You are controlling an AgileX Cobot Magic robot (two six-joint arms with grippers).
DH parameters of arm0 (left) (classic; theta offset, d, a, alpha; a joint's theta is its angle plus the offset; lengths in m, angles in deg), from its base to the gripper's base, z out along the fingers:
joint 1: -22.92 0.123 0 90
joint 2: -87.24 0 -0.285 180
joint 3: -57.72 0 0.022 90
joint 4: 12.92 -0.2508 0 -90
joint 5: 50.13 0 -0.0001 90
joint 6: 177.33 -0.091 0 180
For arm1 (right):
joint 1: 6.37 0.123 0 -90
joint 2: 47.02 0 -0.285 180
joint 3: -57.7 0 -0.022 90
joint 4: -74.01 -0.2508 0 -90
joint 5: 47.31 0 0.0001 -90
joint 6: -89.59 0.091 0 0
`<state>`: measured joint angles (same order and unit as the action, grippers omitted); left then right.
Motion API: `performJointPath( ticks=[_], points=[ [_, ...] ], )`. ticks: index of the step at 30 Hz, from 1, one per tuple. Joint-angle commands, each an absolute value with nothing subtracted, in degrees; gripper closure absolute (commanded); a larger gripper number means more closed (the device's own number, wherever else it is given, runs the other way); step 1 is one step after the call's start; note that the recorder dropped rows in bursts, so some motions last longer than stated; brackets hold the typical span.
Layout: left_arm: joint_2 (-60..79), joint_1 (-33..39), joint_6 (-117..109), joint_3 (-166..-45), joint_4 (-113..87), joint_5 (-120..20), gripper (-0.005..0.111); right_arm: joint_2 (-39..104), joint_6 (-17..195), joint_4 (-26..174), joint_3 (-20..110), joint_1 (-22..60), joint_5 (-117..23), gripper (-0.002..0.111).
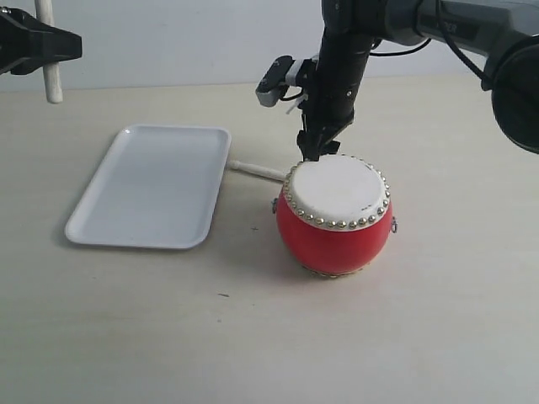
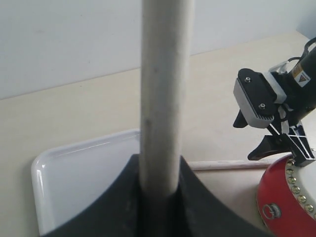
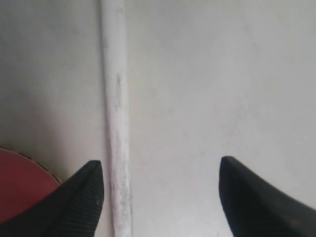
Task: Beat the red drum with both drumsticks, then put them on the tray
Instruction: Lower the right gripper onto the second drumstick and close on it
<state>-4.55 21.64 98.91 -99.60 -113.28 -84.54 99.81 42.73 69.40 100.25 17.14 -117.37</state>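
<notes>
Red drum (image 1: 335, 223) stands right of the tray (image 1: 147, 185) in the exterior view. The lying drumstick (image 1: 257, 171) rests between them, further back, under the right gripper (image 1: 316, 151). The raised left gripper (image 1: 42, 42) carries the upright drumstick (image 1: 53, 84).

Left wrist view: its jaws clamp that stick.

Right wrist view: the jaws gape wide, empty, straddling the lying drumstick.

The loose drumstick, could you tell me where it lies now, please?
Exterior view, centre: the loose drumstick lies flat on the table between the tray and the red drum's far side, beneath the open right gripper.
</notes>
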Motion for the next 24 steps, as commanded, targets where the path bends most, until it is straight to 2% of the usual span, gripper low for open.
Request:
performJointPath(
  ticks=[1, 24],
  points=[
    [-4.1, 21.7, 98.7, -99.9, -112.9, -84.1, 0.107, 100.0, 42.4, 69.5, 100.0, 16.9, -117.3, 0.045],
    [-4.1, 21.7, 98.9, -99.9, -112.9, -84.9, 0.107, 99.8, 41.6, 64.1, 103.6, 16.8, -117.3, 0.045]
  ],
)
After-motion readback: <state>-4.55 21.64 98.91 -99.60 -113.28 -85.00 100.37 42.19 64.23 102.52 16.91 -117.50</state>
